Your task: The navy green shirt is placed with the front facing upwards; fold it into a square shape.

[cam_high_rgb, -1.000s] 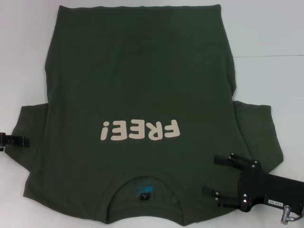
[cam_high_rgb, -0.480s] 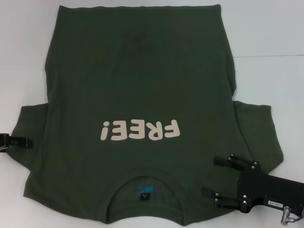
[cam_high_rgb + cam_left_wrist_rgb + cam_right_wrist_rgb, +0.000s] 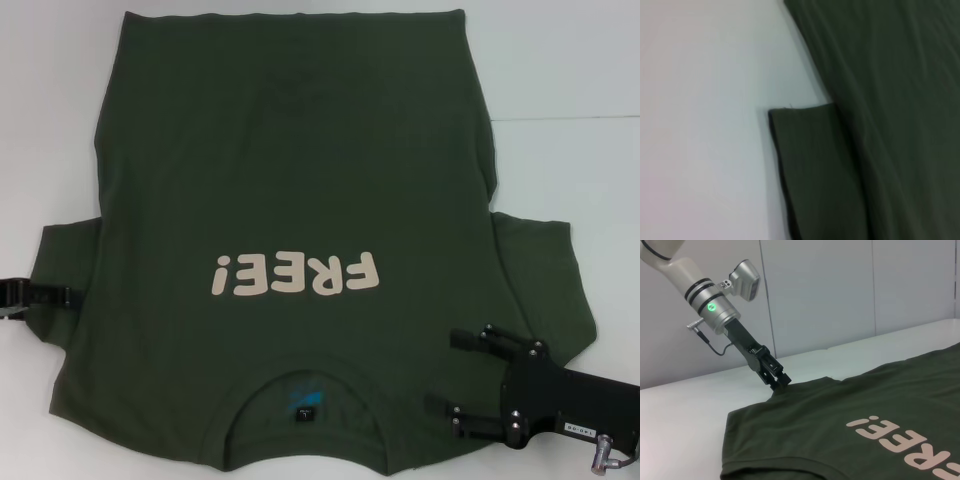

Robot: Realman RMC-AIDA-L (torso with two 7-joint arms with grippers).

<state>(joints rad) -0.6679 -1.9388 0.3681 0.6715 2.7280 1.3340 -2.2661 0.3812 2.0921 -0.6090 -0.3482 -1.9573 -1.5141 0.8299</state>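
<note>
navy green shirt [image 3: 290, 200] lies flat, front up, on the white tabletop [image 3: 570, 60], "free!" print [image 3: 295, 274] showing and the collar on the side nearest the robot. left gripper [image 3: 62, 296] sits at the edge of the shirt's left sleeve [image 3: 55, 260], fingertips touching the fabric; cannot tell if its fingers are closed. right gripper [image 3: 455, 375] is over the shirt's right shoulder beside the collar, fingers spread apart and holding nothing.
</note>
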